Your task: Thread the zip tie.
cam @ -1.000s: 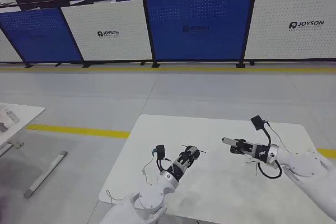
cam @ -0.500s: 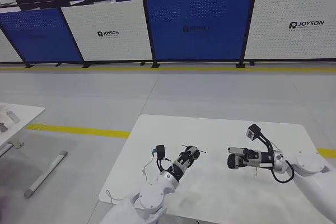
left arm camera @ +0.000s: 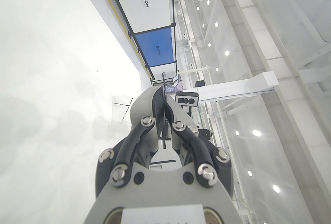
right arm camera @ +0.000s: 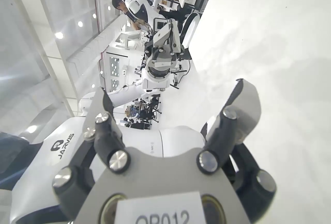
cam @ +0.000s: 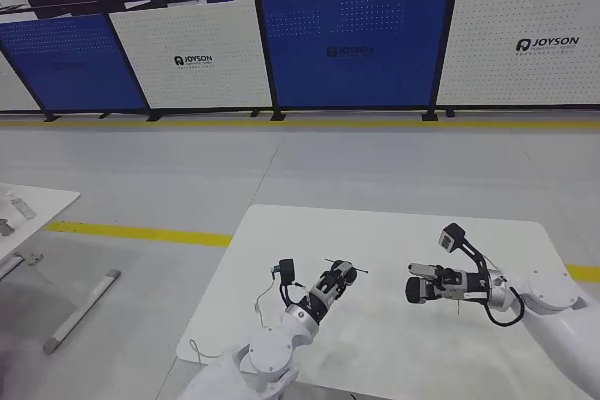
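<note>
A thin black zip tie [cam: 363, 269] is pinched in my left gripper [cam: 342, 272], which is shut on it above the white table [cam: 380, 230], left of centre. In the left wrist view the zip tie [left arm camera: 163, 81] sticks out a little past the closed fingertips [left arm camera: 151, 99]. My right gripper [cam: 413, 279] hovers a short way to the right, facing the left one, open and holding nothing. The right wrist view has its spread fingers [right arm camera: 244, 95] either side of the left gripper [right arm camera: 165, 38] farther off. A gap separates the two grippers.
The table's near-left edge [cam: 195, 345] lies close below the left arm. Another white table [cam: 20, 210] with small items stands far left across the floor. Blue and white panels [cam: 350, 50] line the back, beyond a yellow floor line [cam: 140, 233].
During the first half second the right gripper rolled over and dropped slightly nearer the table, still facing the left gripper. It has held still since. The left arm has not moved.
</note>
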Controlling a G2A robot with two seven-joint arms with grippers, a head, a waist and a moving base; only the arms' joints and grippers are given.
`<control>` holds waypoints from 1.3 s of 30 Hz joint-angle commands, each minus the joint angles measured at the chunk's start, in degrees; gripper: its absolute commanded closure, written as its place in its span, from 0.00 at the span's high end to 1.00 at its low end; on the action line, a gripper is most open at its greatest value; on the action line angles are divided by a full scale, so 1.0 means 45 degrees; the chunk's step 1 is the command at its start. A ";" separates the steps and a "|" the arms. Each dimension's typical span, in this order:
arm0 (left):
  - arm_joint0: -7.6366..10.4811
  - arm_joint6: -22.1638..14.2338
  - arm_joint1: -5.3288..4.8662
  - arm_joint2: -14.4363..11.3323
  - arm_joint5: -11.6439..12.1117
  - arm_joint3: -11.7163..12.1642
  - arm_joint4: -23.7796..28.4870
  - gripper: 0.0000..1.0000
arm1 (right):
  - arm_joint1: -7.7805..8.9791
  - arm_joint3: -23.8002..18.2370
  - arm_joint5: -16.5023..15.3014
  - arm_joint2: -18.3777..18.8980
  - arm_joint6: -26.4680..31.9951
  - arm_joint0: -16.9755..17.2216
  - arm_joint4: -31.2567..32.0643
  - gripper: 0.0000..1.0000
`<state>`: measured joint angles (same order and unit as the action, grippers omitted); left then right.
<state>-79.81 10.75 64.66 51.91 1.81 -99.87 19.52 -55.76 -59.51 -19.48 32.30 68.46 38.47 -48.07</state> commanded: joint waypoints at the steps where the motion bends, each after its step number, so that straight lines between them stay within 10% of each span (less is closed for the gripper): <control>1: -0.0011 0.0052 0.0045 -0.0114 -0.0095 0.0064 -0.0247 0.00 | -0.0007 -0.0065 0.0024 0.0018 -0.0165 0.0071 0.0027 1.00; 12: 0.0288 0.0411 0.0456 -0.0629 -0.0441 0.0580 0.0299 0.00 | -0.0710 0.0561 0.1061 -0.0277 -0.0494 0.0008 0.0853 1.00; 39: -0.0030 -0.0493 0.0295 -0.0114 -0.0544 0.0430 -0.1054 0.00 | -0.1039 0.0513 0.0770 0.0003 0.0312 0.0316 0.0504 1.00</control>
<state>-79.95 8.53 65.98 51.39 -0.63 -97.94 14.78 -60.43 -57.21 -16.02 32.31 69.85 39.89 -45.80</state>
